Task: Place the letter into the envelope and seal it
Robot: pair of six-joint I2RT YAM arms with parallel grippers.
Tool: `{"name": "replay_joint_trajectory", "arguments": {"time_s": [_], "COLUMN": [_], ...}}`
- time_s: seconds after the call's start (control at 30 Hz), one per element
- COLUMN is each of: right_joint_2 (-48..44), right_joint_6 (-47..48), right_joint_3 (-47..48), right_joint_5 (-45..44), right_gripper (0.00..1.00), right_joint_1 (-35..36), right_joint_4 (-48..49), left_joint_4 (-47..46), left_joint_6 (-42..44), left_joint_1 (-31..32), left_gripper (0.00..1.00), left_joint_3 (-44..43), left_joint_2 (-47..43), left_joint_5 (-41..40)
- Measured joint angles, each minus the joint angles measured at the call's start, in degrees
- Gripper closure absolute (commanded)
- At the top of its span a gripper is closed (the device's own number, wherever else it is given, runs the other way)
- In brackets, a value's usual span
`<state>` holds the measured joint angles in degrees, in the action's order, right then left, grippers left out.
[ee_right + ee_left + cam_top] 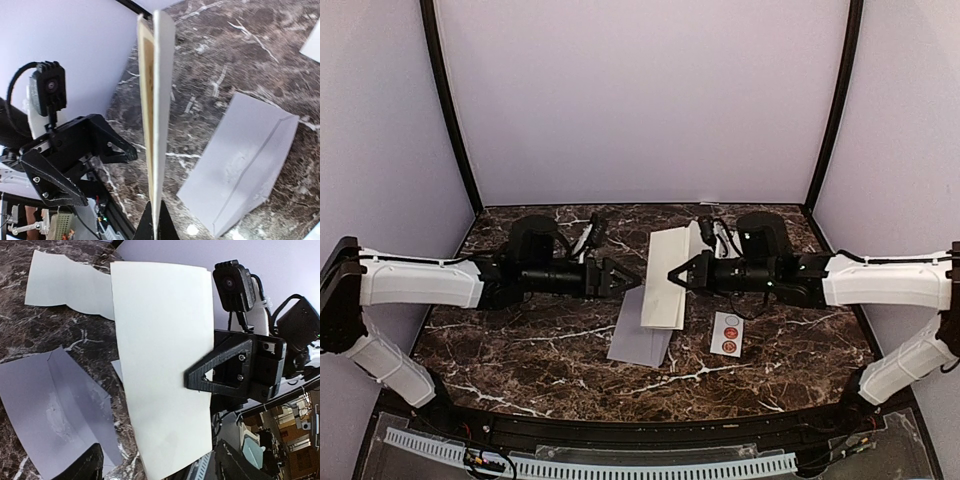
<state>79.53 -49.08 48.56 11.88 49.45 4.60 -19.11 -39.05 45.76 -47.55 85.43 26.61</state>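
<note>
White letter (665, 262), clenched in right claw (672, 277); left claw (636, 278) released adj.; envelope (638, 340) flat on counter (520, 350) just below, axis near-far.

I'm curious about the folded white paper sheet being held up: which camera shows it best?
The left wrist view: the folded white paper sheet fills the frame face-on, pinched at one edge by the right pincer. The top view shows it small; the right wrist view shows only its thin edge.
</note>
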Motion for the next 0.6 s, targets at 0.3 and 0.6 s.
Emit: {"name": "replay_joint_trajectory", "arguments": {"time_s": [0.3, 0.6], "right_joint_2": [-5.66, -5.81], "right_joint_6": [0.24, -0.9], "right_joint_3": [-1.22, -2.12], "right_joint_5": [7.85, 11.15], "right_gripper": [1.0, 1.0], "right_joint_1": [-0.24, -0.28], "right_joint_4": [15.23, 20.26], "left_joint_4": [-6.23, -11.28], "left_joint_6": [-3.17, -6.91], "left_joint_1": [0.0, 0.0], "left_gripper": [0.41, 0.71], "left_joint_3": [3.08, 5.64], "left_joint_2": [-4.66, -5.88], "left_joint_5": [12.39, 18.84]}}
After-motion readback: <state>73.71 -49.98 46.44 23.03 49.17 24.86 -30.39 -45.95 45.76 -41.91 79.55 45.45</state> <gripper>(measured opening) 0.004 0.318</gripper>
